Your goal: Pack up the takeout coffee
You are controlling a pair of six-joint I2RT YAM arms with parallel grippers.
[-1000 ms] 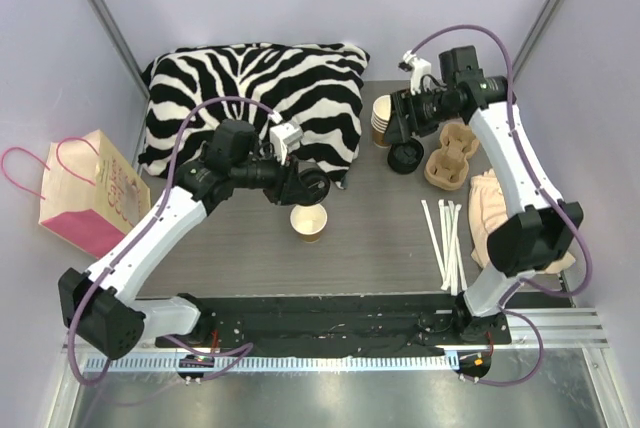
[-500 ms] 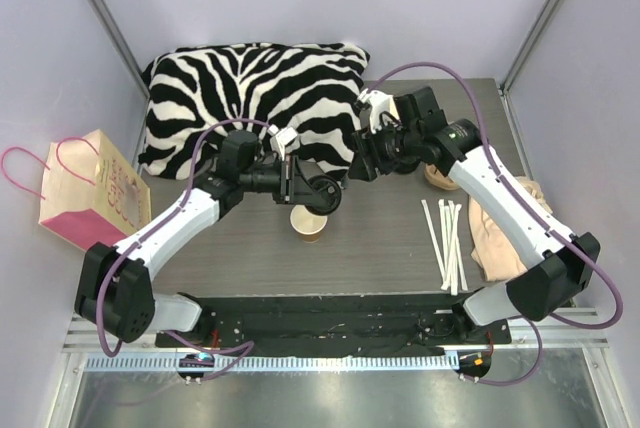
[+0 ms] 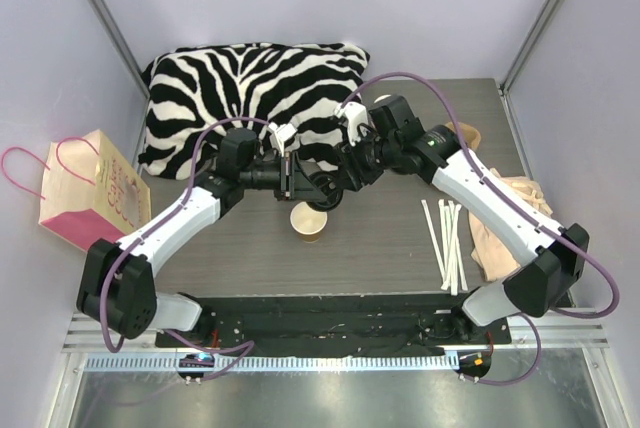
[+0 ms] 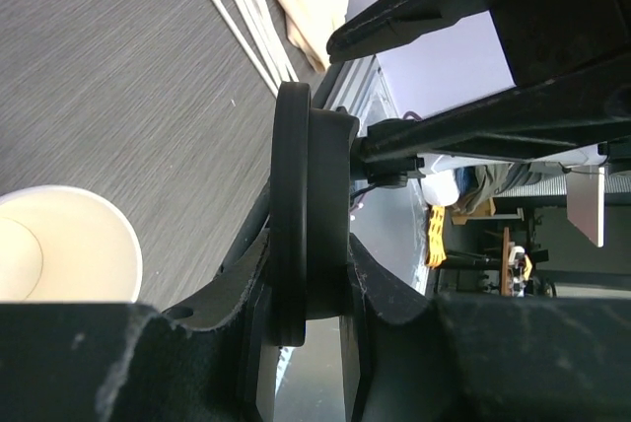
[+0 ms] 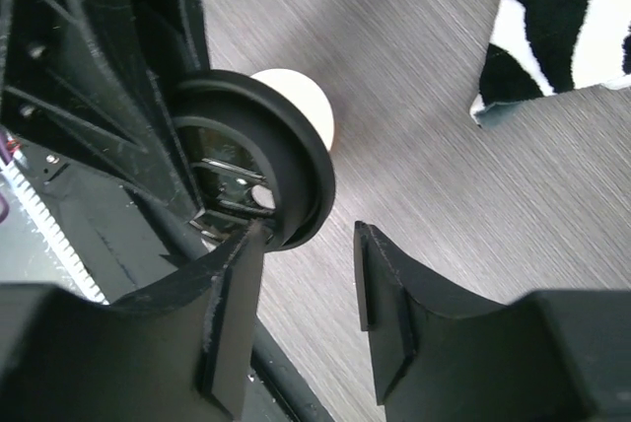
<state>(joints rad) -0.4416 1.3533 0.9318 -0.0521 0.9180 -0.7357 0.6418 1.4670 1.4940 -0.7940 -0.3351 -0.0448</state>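
The small brown paper cup (image 3: pixel 308 222) is standing upright and uncovered near the middle of the dark wood-grain surface (image 3: pixel 375 253), with its cream inside showing. Its round black plastic lid (image 3: pixel 318 188) is hanging on edge just above and behind the cup, clear of the rim, and the left jaws are clamping it. The left wrist view is showing that lid (image 4: pixel 296 245) edge-on, with the open cup (image 4: pixel 69 245) below it.

The right jaws are standing apart with nothing gripped between them, reaching in from the opposite side. In the right wrist view the lid's (image 5: pixel 306 171) lower rim is sitting just beside one of them, but whether they are touching cannot be told.

The left arm (image 3: pixel 180 213) and right arm (image 3: pixel 480 188) are meeting over the cup and crowding the space above its mouth. A black-and-white zebra-striped pillow (image 3: pixel 250 88) is lying right behind them. A loose bundle of white straws (image 3: pixel 446 243) is lying to the right of the cup, well apart from it. A crumpled beige cloth (image 3: pixel 500 238) is lying beyond them, partly under the right arm. A pink-and-tan paper bag (image 3: pixel 90 193) with pink handles is sitting beside the surface's left edge.
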